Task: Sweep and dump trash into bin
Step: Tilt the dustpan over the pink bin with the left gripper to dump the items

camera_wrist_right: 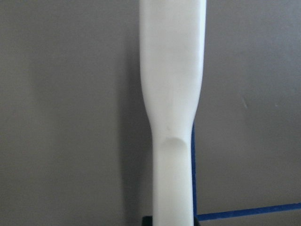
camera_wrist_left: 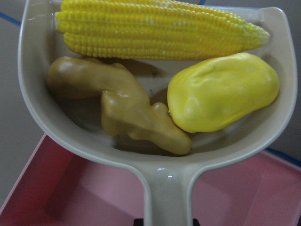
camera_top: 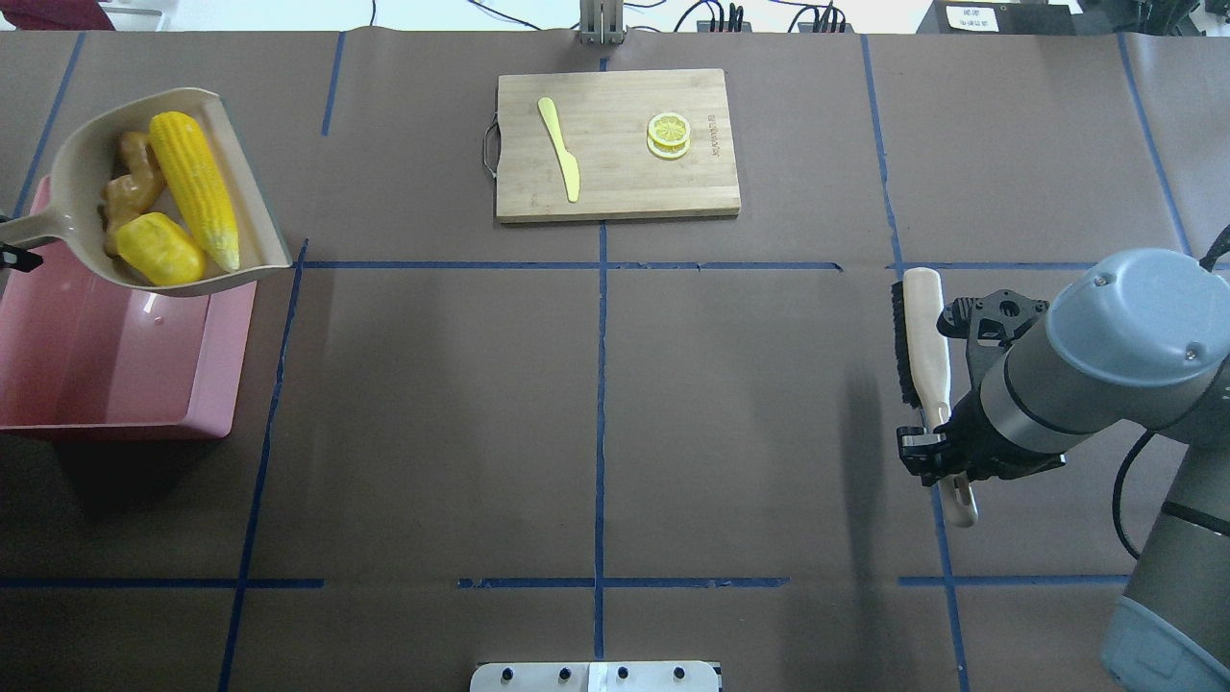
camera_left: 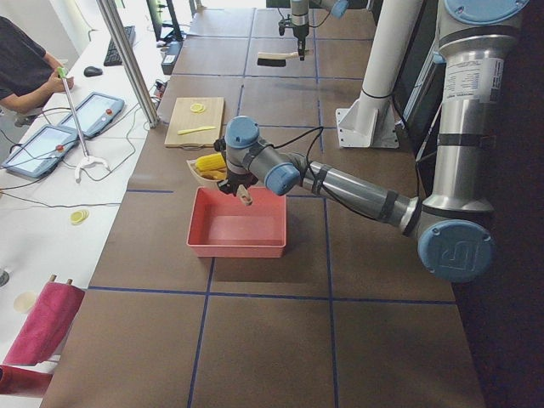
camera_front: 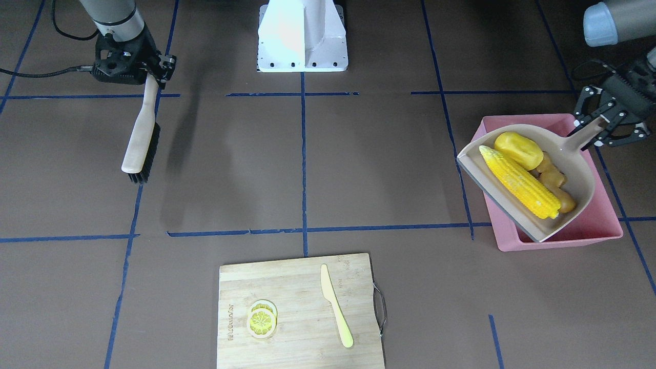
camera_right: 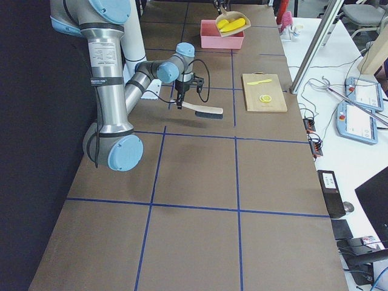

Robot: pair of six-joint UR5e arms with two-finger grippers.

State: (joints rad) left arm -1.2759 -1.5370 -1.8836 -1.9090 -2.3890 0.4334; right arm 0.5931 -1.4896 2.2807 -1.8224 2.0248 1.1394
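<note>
**Over the pink bin: a loaded dustpan, trash not yet tipped**

At the table's (camera_front: 359, 169) end on the robot's left, the left fingers (camera_front: 589, 132) are closed on the handle tip of a beige dustpan (camera_front: 578, 163). They hold it in the air over the pink bin (camera_front: 599, 225). The pan hangs above the bin's end farthest from the robot, and its wide lip juts out past the rim there.

All three pieces of trash lie inside the pan. The corn cob (camera_front: 518, 182) runs along the wide lip. The yellow potato lump (camera_front: 518, 149) sits beside it near the handle. The ginger root (camera_front: 556, 184) is tucked against one side wall, touching the lump.

Well apart, on the robot's right side, the right fingers (camera_front: 154, 79) are clamped around the pale handle of a black-bristled brush (camera_front: 141, 138). The brush is held level above the table, with its shadow cast beneath it.

On the operators' edge of the table rests a bamboo cutting board (camera_front: 297, 318). It carries a pale yellow knife (camera_front: 335, 307) and a small stack of lemon slices (camera_front: 262, 319), well apart from each other.
</note>
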